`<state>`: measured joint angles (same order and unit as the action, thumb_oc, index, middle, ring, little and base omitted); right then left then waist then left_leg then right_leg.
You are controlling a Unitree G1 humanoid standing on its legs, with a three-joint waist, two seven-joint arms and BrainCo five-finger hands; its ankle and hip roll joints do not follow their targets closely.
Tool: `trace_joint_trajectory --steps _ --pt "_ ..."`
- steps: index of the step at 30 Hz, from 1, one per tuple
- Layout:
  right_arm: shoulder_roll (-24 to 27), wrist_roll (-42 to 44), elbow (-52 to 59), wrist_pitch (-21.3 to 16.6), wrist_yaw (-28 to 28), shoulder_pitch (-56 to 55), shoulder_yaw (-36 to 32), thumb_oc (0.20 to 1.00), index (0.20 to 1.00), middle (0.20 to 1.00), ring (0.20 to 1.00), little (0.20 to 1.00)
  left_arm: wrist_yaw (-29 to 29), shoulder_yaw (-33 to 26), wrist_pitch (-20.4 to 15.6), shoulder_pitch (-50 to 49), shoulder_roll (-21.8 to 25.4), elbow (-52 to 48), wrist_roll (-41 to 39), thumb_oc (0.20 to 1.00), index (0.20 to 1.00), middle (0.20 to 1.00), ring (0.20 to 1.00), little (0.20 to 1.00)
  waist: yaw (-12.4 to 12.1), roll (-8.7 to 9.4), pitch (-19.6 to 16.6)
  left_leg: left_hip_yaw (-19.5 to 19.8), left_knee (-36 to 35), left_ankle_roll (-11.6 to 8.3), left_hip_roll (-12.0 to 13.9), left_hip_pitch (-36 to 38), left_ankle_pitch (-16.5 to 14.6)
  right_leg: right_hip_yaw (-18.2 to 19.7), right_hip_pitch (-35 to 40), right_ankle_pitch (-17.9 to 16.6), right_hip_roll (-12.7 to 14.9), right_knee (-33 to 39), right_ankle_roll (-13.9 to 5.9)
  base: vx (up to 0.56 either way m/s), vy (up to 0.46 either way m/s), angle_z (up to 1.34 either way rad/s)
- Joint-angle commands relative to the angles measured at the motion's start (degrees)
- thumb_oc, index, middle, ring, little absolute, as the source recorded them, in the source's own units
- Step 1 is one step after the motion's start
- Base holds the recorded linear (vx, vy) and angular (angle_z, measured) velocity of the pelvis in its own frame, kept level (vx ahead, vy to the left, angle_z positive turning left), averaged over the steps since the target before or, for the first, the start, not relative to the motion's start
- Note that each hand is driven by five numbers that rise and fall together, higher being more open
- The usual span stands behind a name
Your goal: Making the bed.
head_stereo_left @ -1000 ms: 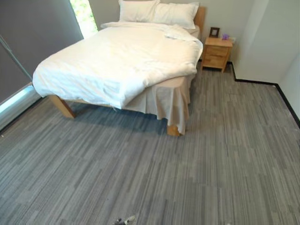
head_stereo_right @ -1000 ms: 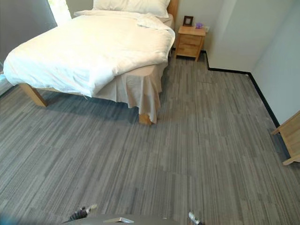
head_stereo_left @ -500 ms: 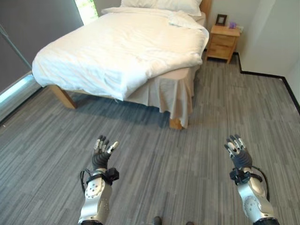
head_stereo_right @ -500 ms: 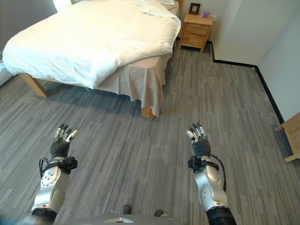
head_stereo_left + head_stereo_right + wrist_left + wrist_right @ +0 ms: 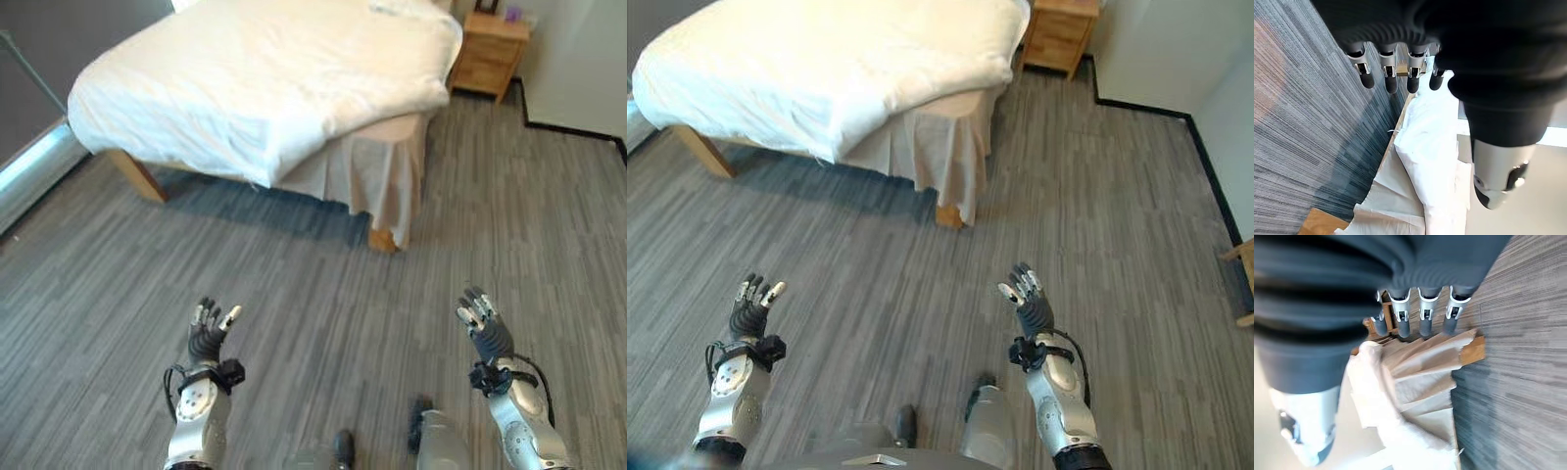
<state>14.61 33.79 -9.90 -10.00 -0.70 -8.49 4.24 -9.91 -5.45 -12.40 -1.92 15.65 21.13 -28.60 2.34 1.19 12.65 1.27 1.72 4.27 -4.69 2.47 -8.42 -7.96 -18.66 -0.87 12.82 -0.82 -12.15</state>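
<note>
A wooden bed (image 5: 382,237) stands ahead on the grey floor, covered by a rumpled white duvet (image 5: 265,88) that hangs over the foot end. A beige bed skirt (image 5: 377,181) shows below it at the near right corner. My left hand (image 5: 208,338) is raised over the floor at the lower left, fingers straight and holding nothing. My right hand (image 5: 485,331) is raised at the lower right, also open and empty. Both hands are well short of the bed. The wrist views show straight fingers (image 5: 1390,78) (image 5: 1422,316) with the bed's corner beyond them.
A wooden nightstand (image 5: 495,54) stands by the bed's far right side. A dark wall with a low window strip (image 5: 29,166) runs along the left. A black skirting line (image 5: 1146,106) marks the wall at the right, and a wooden furniture edge (image 5: 1244,284) shows far right.
The camera has tilted down and come closer to the bed, so the pillows have left the picture. Both hands came up into view and stay raised and open.
</note>
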Motion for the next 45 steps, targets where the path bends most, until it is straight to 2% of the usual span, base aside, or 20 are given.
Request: trace_joint_trajectory --steps 1,3,4,5,6,7,8,10,12,15,16,20,25,27,28,30,32,36,38,45 --pt "0.94 -0.82 0.76 -2.48 0.29 1.88 -3.22 1.0 1.0 1.0 1.0 1.0 0.2 -0.92 -3.58 0.13 3.5 -6.29 2.21 1.0 1.0 1.0 1.0 1.0 1.91 1.03 -2.95 3.02 -3.99 -6.03 5.85 16.78 -2.45 -3.46 1.05 -12.13 -2.83 1.61 0.25 0.66 -0.225 1.06" --pt "1.16 -0.82 -0.02 -2.72 0.52 1.89 -3.33 1.0 1.0 1.0 1.0 1.0 0.49 -1.26 -3.95 -0.42 3.01 -6.88 1.8 1.0 1.0 1.0 1.0 1.0 1.73 1.13 -3.41 3.05 -1.96 -6.4 6.39 16.82 -2.62 -3.64 1.52 -13.03 -3.15 0.68 1.03 0.57 -0.255 0.71" --pt "1.99 0.25 -1.6 -3.17 0.48 3.23 -3.47 1.0 1.0 1.0 1.0 1.0 0.37 -1.66 -4.27 -1.14 1.24 -6.09 0.4 1.0 1.0 1.0 1.0 1.0 1.28 -0.24 -4.87 1.94 13.99 -10.35 9.67 13.56 8.56 -6.09 4.96 -9.34 -6.74 -2.56 4.73 0.51 -0.265 0.67" --pt "1.98 0.27 -1.63 -3.19 0.49 3.26 -3.46 1.0 1.0 1.0 1.0 1.0 0.37 -1.67 -4.27 -1.12 1.26 -6.09 0.4 1.0 1.0 1.0 1.0 1.0 1.47 -0.04 -4.97 2.15 14.03 -10.34 9.46 13.29 8.72 -6.17 4.83 -9.42 -6.47 -2.52 4.73 0.62 -0.355 0.54" --pt "2.22 1.67 -1.9 -3.22 -0.13 3.96 -3.55 1.0 1.0 1.0 1.0 1.0 0.35 -1.57 -4.04 -0.98 0.87 -6.14 -1.04 1.0 1.0 1.0 1.0 1.0 0.9 0.33 -4.48 0.83 22.82 -11.69 9.64 8.54 13.32 -7.01 7.26 -7.88 -6.65 -2.57 6.15 0.37 -0.406 0.14" --pt "2.46 5.28 -1.52 -4.24 -0.09 4.53 -4.05 1.0 1.0 1.0 1.0 1.0 1.89 -1.38 -4.48 -0.81 0.41 -7.47 -5.01 1.0 1.0 1.0 1.0 1.0 -0.47 2.29 -2.47 -4.3 40.42 -11.22 12.03 0.19 16.95 -8.41 12.84 -4.77 -7.08 -1.77 9.28 0.37 -0.404 0.01" --pt "2.41 5.29 -1.54 -4.24 -0.07 4.57 -4.06 1.0 1.0 1.0 1.0 1.0 1.9 -1.39 -4.48 -0.78 0.47 -7.46 -5.02 1.0 1.0 1.0 1.0 1.0 -0.28 2.52 -2.6 -4.16 40.48 -11.14 11.79 -0.16 17.12 -8.52 12.64 -4.87 -6.82 -1.74 9.26 0.39 -0.464 0.06" --pt "4.18 3.89 -2.14 -4.27 -1.38 5.55 -4.41 1.0 1.0 1.0 1.0 1.0 1.57 0.08 -3.95 0.13 1.43 -7.9 -3.69 1.0 1.0 1.0 1.0 1.0 -2.06 3.35 -0.76 -9.81 46.68 -10.06 15.75 -6.33 16.12 -9.5 17.17 -1.25 -8.17 -0.77 11.39 0.41 -0.342 0.37" --pt "5.89 3.93 -0.51 -4.82 -2.69 5.74 -6.12 1.0 1.0 1.0 1.0 1.0 2.76 2.3 -4.07 2.1 0.89 -7.82 -6.84 1.0 1.0 1.0 1.0 1.0 -3.02 2.28 -0.58 -16.54 37.02 -12.22 23.14 -14.24 15.01 -11.57 23.75 2.26 -8.83 2.32 10.61 0.61 -0.24 0.43" --pt "6.53 3.02 0.5 -4.99 -2.55 5.0 -6.98 1.0 1.0 1.0 1.0 1.0 3.64 3.37 -4.23 2.12 0.44 -7.59 -6.82 1.0 1.0 1.0 1.0 1.0 -2.98 2.15 -0.94 -18.86 29.81 -13.21 23.12 -14.94 15.5 -12.71 25.54 3.17 -8.37 3.44 10.14 0.37 0.02 0.52" --pt "7.51 0.73 2.3 -4.85 -2.5 4.75 -7.43 1.0 1.0 1.0 1.0 1.0 3.82 3.2 -4.32 2.17 0.13 -7.48 -6.72 1.0 1.0 1.0 1.0 1.0 -3.58 2.24 -1.59 -19.36 20.06 -11.23 18.57 -16.91 15.71 -13.46 26.43 2.52 -7.91 3.87 9.38 0.2 0.071 0.32" --pt "6.71 0.27 3.2 -5.02 -2.01 5.55 -7.48 1.0 1.0 1.0 1.0 1.0 3.32 2.72 -4.12 1.14 -0.74 -8.17 -6.35 1.0 1.0 1.0 1.0 1.0 -4.58 2.7 -2.56 -18.03 11.35 -10.54 15.01 -16.32 16.11 -13.34 28.79 3.24 -7.33 3.59 8.03 0.36 0.112 0.21" --pt "4.37 -1.36 3.78 -4.18 -0.29 6.27 -5.67 1.0 1.0 1.0 1.0 1.0 3.78 0.55 -4.41 0.01 0.25 -8.83 -5.44 1.0 1.0 1.0 1.0 1.0 -5.46 4.05 -4.66 -17.83 7.52 -7.68 11.12 -11.73 11.78 -12.37 30.24 4.52 -4.4 0.68 6.14 0.3 0.153 -0.14" --pt "3.54 -2.02 3.2 -3.88 0.09 6.37 -4.98 1.0 1.0 1.0 1.0 1.0 3.28 -0.1 -4.29 0.19 0.88 -8.65 -3.96 1.0 1.0 1.0 1.0 1.0 -5.87 4.41 -4.74 -18.83 5.71 -5.69 9.18 -9.68 10.34 -12.24 28.02 2.57 -1.55 -6.9 4.6 0.23 0.287 0.14" --pt "3.35 -3.32 3.21 -3.36 0.57 6.54 -4.48 1.0 1.0 1.0 1.0 1.0 3.15 -0.82 -4.49 0.45 1.88 -8.89 -3.34 1.0 1.0 1.0 1.0 1.0 -5.52 4.05 -4.13 -19.27 4.22 -3.75 7.85 -7.13 8.74 -12.0 23.7 -1.8 1.44 -15.97 2.95 0.1 0.184 0.39" --pt "3.72 -4.95 3.88 -3.29 0.78 7.02 -4.23 1.0 1.0 1.0 1.0 1.0 3.02 -1.08 -4.72 0.95 3.35 -9.04 -2.44 1.0 1.0 1.0 1.0 1.0 -4.39 2.95 -2.77 -18.41 3.02 -2.58 7.4 -5.15 8.43 -9.68 18.98 -4.09 2.06 -24.53 2.33 0.14 0.24 0.24" --pt "3.92 -5.36 4.17 -3.14 0.99 6.86 -4.51 1.0 1.0 1.0 1.0 1.0 2.88 -1.1 -4.62 1.31 4.13 -8.63 -1.3 1.0 1.0 1.0 1.0 1.0 -3.56 2.64 -2.58 -17.34 2.1 -2.48 7.05 -4.28 8.22 -7.57 17.27 -2.97 0.86 -25.08 2.37 0.14 0.117 0.25" --pt "6.46 -7.73 5.91 -3.09 0.85 6.18 -7.43 1.0 1.0 1.0 1.0 1.0 3.51 -1.22 -4.65 1.99 5.66 -8.31 0.22 1.0 1.0 1.0 1.0 1.0 -1.62 2.14 -2.58 -13.94 -1.44 -3.51 6.55 -1.54 8.54 -4.3 14.64 -1.12 -0.95 -13.75 3.59 0.2 -0.016 0.59" --pt "10.5 -14.07 5.63 -2.72 -1.27 7.34 -8.91 1.0 1.0 1.0 1.0 1.0 4.15 -0.59 -4.67 1.87 5.56 -7.97 0.78 1.0 1.0 1.0 1.0 1.0 -1.84 3.88 -3.03 -13.0 -2.29 -4.05 5.74 -0.68 8.08 -4.73 17.56 -2.11 -0.98 -4.62 2.52 0.11 -0.07 0.52" --pt "23.67 -32.65 0.56 1.07 -5.06 14.72 -9.32 1.0 1.0 1.0 1.0 1.0 8.04 1.74 -3.29 -2.2 2.07 -7.53 -3.09 1.0 1.0 1.0 1.0 1.0 -3.9 4.57 -5.47 -11.57 -5.89 -4.83 5.7 -0.43 10.28 -5.4 21.66 -1.9 -2.9 1.35 2.96 0.07 -0.076 0.22"
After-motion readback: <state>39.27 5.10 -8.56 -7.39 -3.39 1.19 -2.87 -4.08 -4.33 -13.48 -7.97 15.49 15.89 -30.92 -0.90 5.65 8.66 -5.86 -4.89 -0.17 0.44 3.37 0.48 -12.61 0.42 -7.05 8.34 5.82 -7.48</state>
